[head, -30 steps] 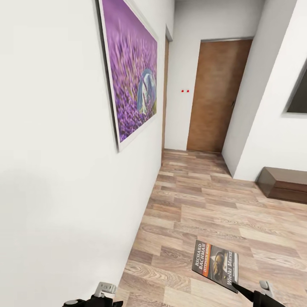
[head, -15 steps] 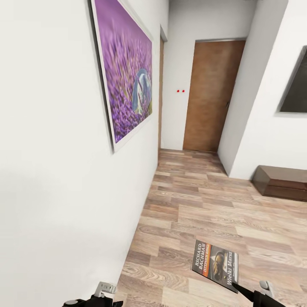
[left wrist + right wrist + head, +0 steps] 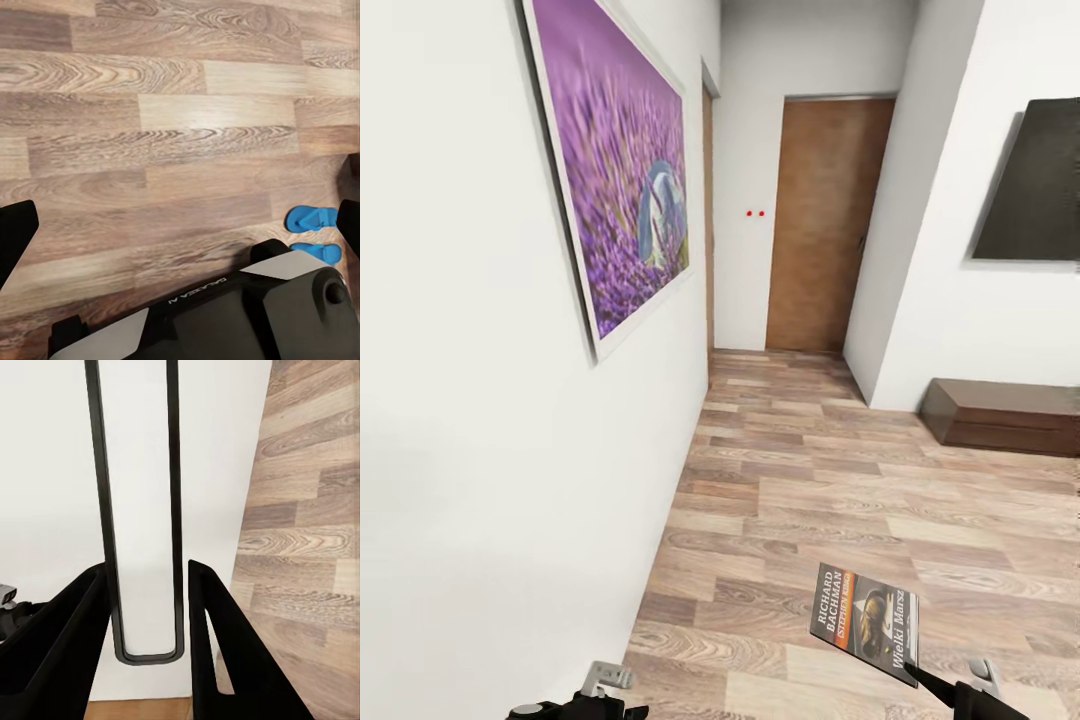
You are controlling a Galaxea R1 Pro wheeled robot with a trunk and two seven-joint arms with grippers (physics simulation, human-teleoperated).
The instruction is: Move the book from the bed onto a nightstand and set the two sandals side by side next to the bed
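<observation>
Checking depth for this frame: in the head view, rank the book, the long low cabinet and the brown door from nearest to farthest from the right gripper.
1. The book, held in the right gripper.
2. The long low cabinet, against the right-hand wall.
3. The brown door, at the hallway's far end.

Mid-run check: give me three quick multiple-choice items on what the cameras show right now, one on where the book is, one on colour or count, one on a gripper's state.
1. Where is the book?
A. lying on the long low cabinet
B. held by the right gripper above the plank floor
C. leaning on the door

2. How many blue sandals show in the left wrist view?
A. none
B. two
C. four

3. How is the left gripper?
A. open, holding nothing
B. shut on a sandal
C. shut on the book

Answers:
1 B: the right gripper pinches the book's lower corner, floor behind.
2 B: two sandals lie on the floor.
3 A: the left gripper has its fingers wide apart over bare planks.
</observation>
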